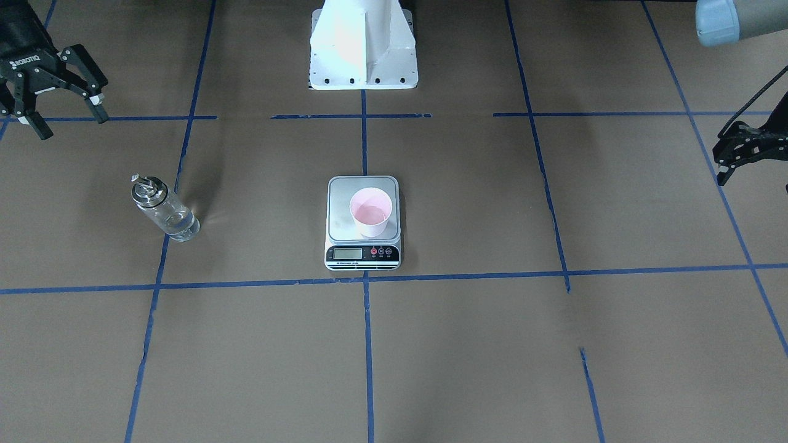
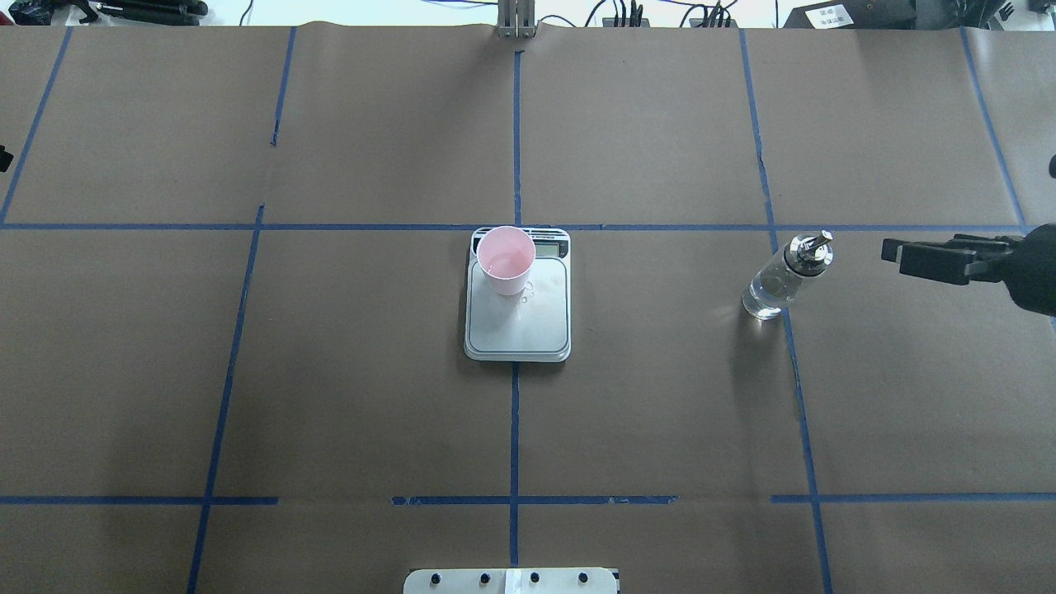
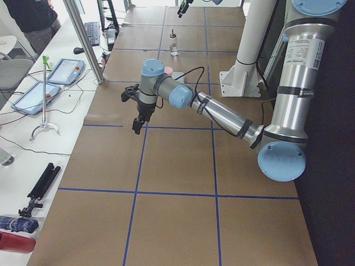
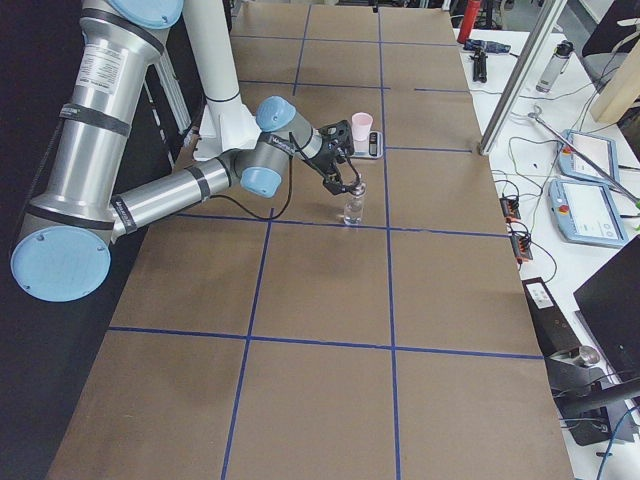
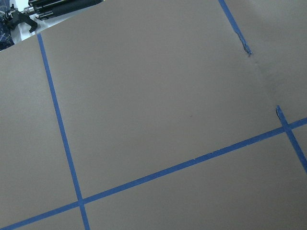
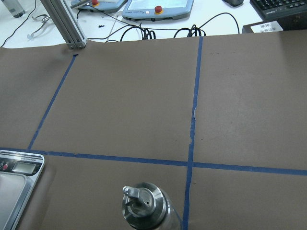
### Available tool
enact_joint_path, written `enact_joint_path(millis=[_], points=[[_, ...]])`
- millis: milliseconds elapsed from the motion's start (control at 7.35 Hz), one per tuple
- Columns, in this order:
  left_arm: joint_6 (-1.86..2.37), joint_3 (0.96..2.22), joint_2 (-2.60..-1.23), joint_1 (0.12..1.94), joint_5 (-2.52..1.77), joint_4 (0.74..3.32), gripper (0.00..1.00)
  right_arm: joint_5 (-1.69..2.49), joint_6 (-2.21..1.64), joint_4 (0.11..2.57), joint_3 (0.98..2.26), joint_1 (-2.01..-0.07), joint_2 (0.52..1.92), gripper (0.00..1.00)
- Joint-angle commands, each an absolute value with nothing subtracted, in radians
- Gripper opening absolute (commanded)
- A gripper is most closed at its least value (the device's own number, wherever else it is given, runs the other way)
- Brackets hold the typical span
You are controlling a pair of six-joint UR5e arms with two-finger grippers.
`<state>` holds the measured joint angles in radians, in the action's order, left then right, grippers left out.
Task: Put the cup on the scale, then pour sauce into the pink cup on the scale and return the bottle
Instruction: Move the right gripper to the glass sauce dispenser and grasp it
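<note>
The pale pink cup stands upright on the silver platform of the scale, toward its display end; it also shows in the overhead view. A few wet drops lie on the platform beside it. The clear glass bottle with its silver pourer cap stands upright on the table, holding clear liquid. My right gripper is open and empty, a short way from the bottle and apart from it. The bottle's cap shows in the right wrist view. My left gripper is open and empty, far from the scale.
The white robot pedestal stands behind the scale. Blue tape lines cross the brown paper table cover. Teach pendants and cables lie on the white bench beyond the table's far edge. A corner of the scale shows in the right wrist view.
</note>
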<state>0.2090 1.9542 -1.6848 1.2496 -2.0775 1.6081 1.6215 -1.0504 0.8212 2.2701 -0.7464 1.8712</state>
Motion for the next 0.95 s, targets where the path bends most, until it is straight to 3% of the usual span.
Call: enact_joint_path(millis=[0,408,816], points=[[0.213,1.953,-1.686,1.25,-2.077,1.608,1.0,1.337,-1.124,0.821,2.276,-0.542,1.884,1.0],[0.216,1.954,-1.689,1.25,-2.077,1.608,1.0,0.997,-1.204,0.743,2.142,-0.333,1.878,0.98],[0.216,1.956,-1.69,1.25,-2.075,1.606,1.0,0.852,-1.206,0.658,2.016,-0.267,1.812,0.98]])
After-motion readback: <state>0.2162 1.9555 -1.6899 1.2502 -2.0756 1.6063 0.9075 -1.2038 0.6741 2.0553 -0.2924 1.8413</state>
